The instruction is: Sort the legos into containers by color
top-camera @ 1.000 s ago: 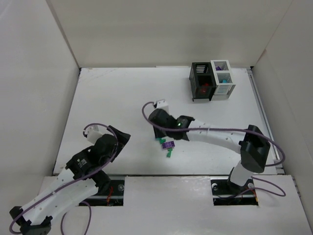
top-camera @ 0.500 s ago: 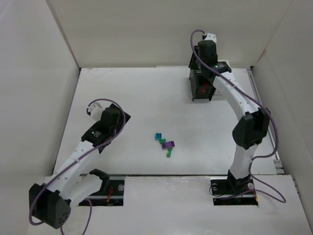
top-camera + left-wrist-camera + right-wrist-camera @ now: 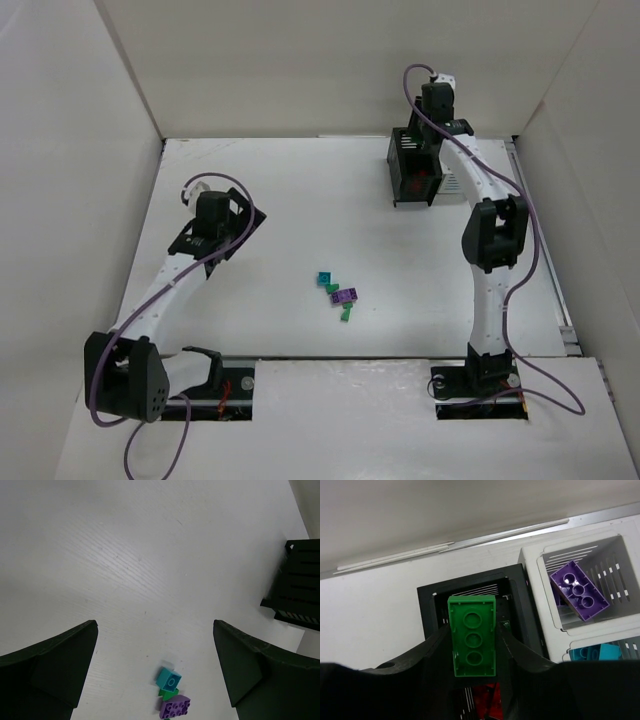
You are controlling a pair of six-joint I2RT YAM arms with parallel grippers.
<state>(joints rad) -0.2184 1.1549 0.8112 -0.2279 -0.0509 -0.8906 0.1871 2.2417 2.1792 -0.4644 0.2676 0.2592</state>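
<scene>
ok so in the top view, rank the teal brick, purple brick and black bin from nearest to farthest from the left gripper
1. teal brick: right of the left gripper and a little nearer the arm bases.
2. purple brick: just past the teal one, further right.
3. black bin: clearly farthest, off to the right and at the back.

The overhead view looks down at a slant from high up on the whole tabletop (image 3: 250, 200). The left wrist view looks slantwise from mid-height, sharing the loose bricks (image 3: 175, 706) with it. The right wrist view hangs close above the bins (image 3: 426, 610).
</scene>
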